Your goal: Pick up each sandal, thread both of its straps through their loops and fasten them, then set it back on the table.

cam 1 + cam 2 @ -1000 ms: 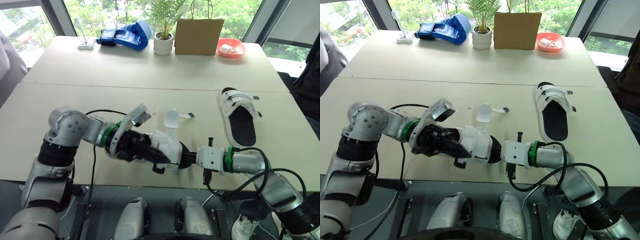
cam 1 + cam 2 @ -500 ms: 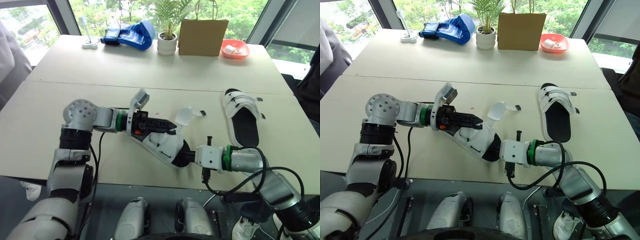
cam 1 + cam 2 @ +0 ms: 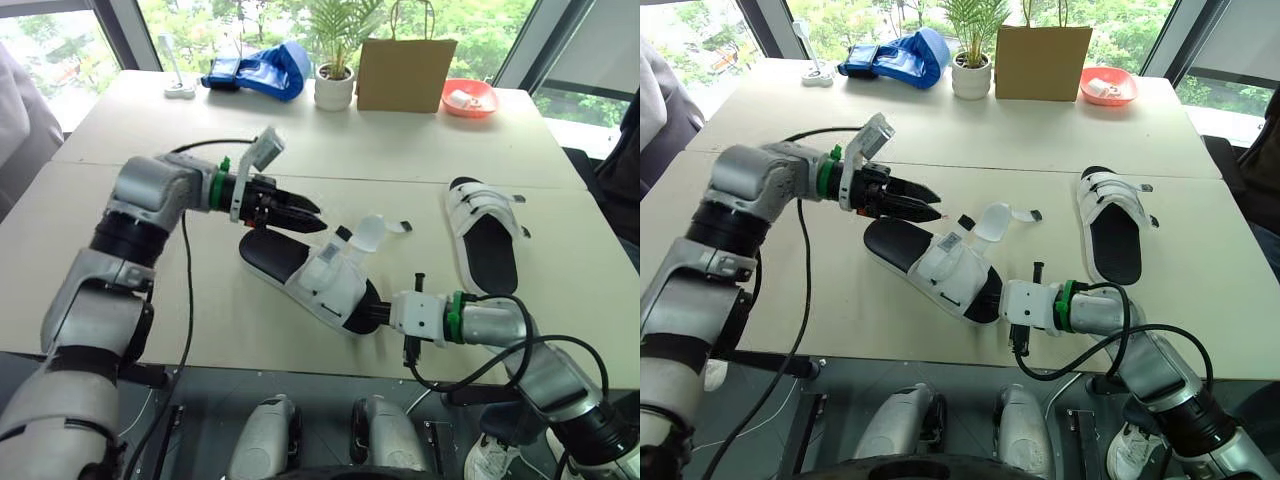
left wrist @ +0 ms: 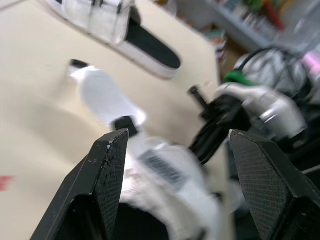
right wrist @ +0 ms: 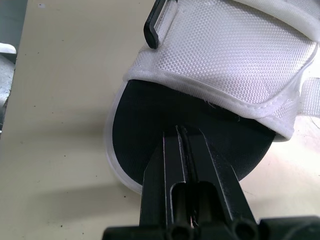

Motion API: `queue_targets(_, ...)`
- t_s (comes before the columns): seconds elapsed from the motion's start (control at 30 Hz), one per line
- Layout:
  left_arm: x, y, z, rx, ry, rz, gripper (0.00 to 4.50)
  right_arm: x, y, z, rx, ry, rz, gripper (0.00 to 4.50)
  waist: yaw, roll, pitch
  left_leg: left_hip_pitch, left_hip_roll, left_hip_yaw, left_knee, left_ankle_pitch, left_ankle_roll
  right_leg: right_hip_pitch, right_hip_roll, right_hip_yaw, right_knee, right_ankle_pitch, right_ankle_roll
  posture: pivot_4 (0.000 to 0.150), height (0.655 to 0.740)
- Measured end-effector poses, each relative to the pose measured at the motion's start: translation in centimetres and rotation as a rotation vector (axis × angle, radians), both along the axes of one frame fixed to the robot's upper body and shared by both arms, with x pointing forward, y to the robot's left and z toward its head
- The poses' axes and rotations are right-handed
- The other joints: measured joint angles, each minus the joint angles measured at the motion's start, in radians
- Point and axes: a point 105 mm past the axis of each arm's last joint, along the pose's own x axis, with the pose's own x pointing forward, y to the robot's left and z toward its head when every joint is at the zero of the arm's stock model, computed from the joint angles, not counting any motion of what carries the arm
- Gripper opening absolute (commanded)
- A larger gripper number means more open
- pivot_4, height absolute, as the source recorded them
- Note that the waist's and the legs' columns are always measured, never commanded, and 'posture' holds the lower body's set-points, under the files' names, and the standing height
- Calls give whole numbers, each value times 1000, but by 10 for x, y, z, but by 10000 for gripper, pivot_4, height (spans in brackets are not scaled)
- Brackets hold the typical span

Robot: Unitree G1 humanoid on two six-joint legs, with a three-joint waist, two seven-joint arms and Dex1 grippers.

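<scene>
A: Left gripper point(image 3: 316, 218)?
B: Fingers spread wide and holding nothing. It hovers over the heel end of the near sandal point(image 3: 322, 278), tips aimed at the loose strap point(image 3: 372, 232), close to it but not touching.

A: Where's that sandal?
B: Front middle of the surface point(image 3: 150, 290), lying at a slant. Black footbed faces up, with the heel toward the left arm. The heel looks to be down on the surface; I can't tell if the other end is lifted. One white band is closed across the foot. The loose strap stands up and curls away, and its end tab point(image 3: 404, 226) rests on the surface. There's a small black tab point(image 3: 344, 234) at the strap's base, the end of a second strap.

A: Right gripper point(image 5: 182, 134)?
B: Fingers pressed together, just a thin slit between them. They're clamped on the end of that sandal's black sole, right below the white band, and the arm comes in low from the right.

A: Other sandal point(image 3: 483, 236)?
B: Right side of the surface, flat, sole down, well apart from both grippers. Two white straps cross it, with small tabs sticking out on its right edge. Can't tell if they're fully fastened.

A: Back row?
B: White stand point(image 3: 175, 88), blue boxing glove, potted plant point(image 3: 334, 84), brown paper bag point(image 3: 405, 74) and a red bowl point(image 3: 468, 98) holding something white.
</scene>
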Motion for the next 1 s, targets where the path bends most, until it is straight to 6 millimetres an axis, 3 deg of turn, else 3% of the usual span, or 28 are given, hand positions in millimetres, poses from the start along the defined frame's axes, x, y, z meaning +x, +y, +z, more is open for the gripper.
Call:
queue_targets(0.17, 15, -6, -16, 103, -61, -47, 32885, -1, -1, 1, 2, -4, -4, 0, 0, 0, 0, -3, 0, 0, 0, 1, 5, -3, -1, 0, 0, 0, 0, 1500, 7209)
queue_targets(0.33, 16, -33, -41, 149, 10, -90, 32885, -1, 0, 2, 3, -3, -9, 0, -1, -2, 1, -4, 0, 0, 1, 0, 8, -3, -1, -1, 0, 0, 1, 1500, 7209)
queue_targets(0.47, 11, -44, -40, 146, 55, -135, 32885, -1, 1, 2, 6, -5, -9, 0, -3, -2, 1, -5, 0, 0, 1, -1, 10, -5, -1, -1, 1, 0, 1, 1500, 7209)
queue_targets(0.57, 10, -45, -40, 144, 66, -145, 24421, -1, 1, 2, 7, -4, -10, 0, -3, -2, 1, -5, 0, 0, 1, -2, 11, -5, -1, -1, 1, 0, 1, 1500, 7209)
queue_targets(0.73, 10, -44, -38, 103, 108, -135, 197, -2, 1, 1, 10, -5, -15, 0, -3, -2, 1, -5, 0, 0, 1, -3, 13, -5, -2, -1, 1, 0, 1, 1500, 7209)
queue_targets(1.0, 6, -40, -4, -48, 150, -140, 197, -3, 1, 0, 13, -5, -24, 0, -3, -2, 1, -5, 0, 0, 2, -2, 12, -5, -2, 0, 1, 0, 1, 1500, 7209)
